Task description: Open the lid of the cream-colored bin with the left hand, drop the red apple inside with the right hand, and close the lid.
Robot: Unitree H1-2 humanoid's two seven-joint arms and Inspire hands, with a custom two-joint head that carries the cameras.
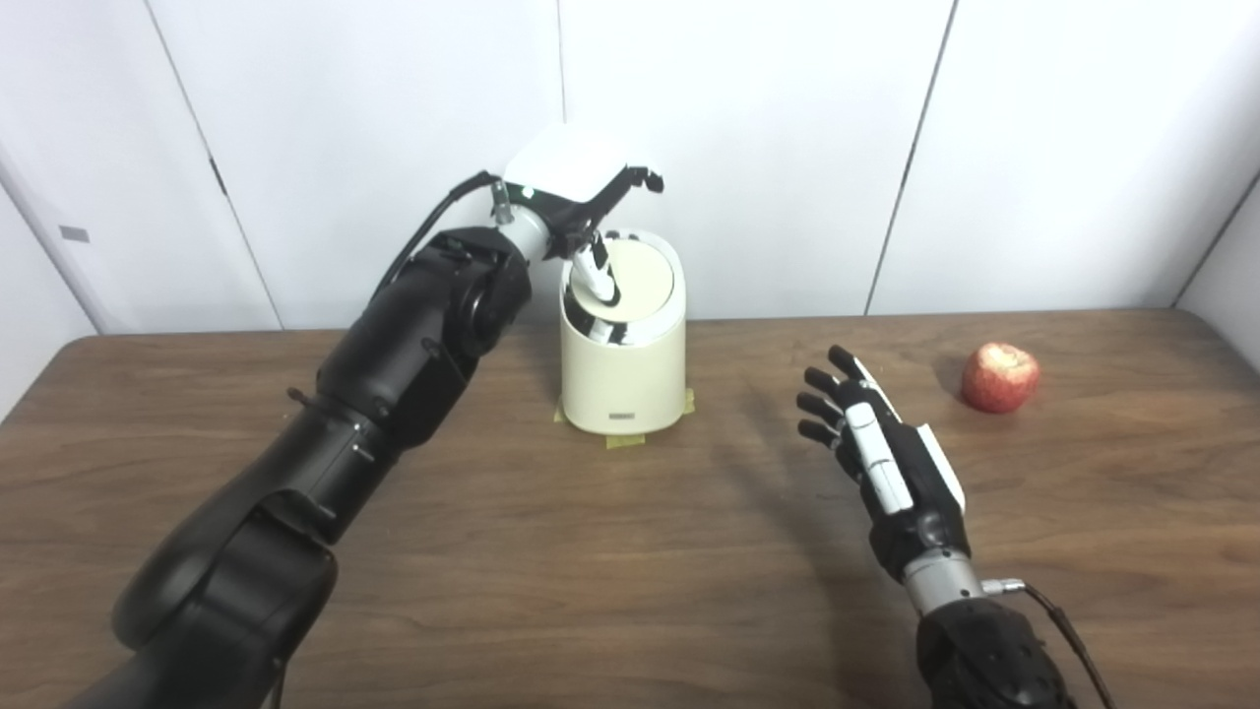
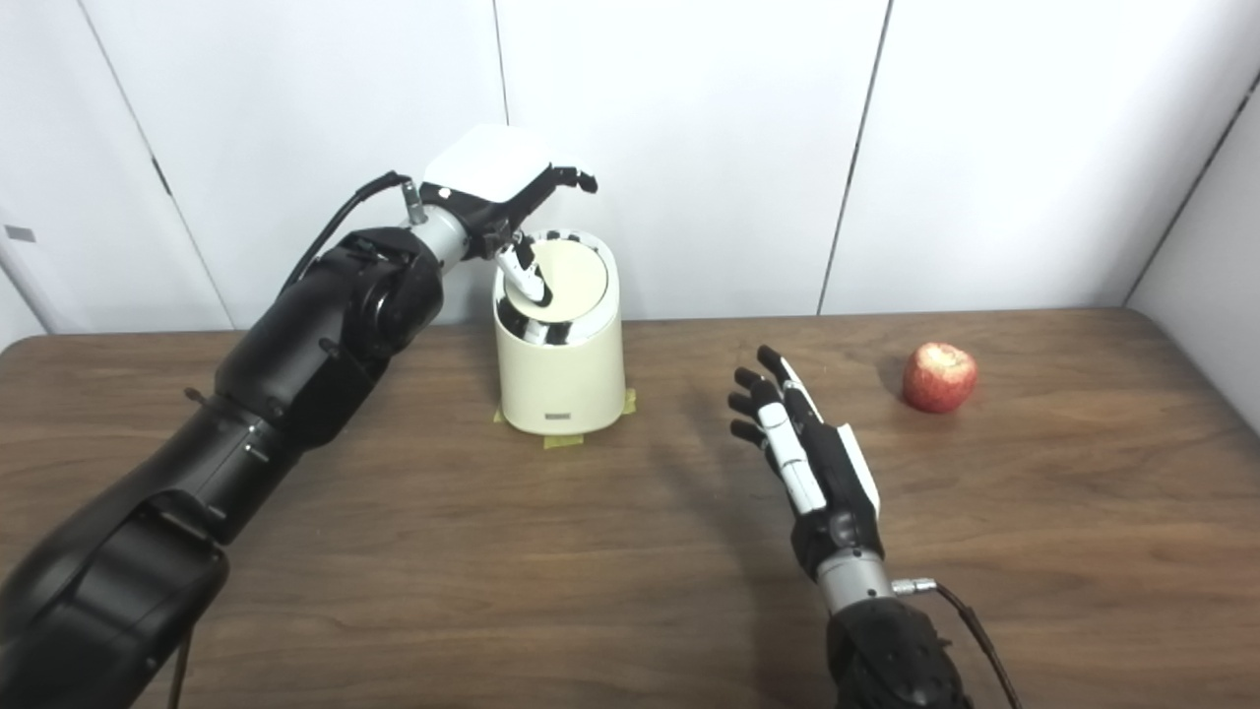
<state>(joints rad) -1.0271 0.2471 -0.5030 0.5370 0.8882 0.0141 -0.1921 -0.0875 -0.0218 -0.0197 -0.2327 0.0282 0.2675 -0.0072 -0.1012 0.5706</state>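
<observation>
Nearest, right hand (image 1: 886, 453) flat and spread above the table (image 1: 591, 571), holding nothing, right of the cream bin (image 1: 622, 389); one red apple (image 1: 1000, 377) farther right, well apart from that hand; small label on the bin's front, unreadable; yellow tape (image 1: 622, 440) at its base; left hand (image 1: 581, 202) over the bin, a finger (image 1: 598, 279) on the tilted lid (image 1: 638, 279), gripping nothing.
</observation>
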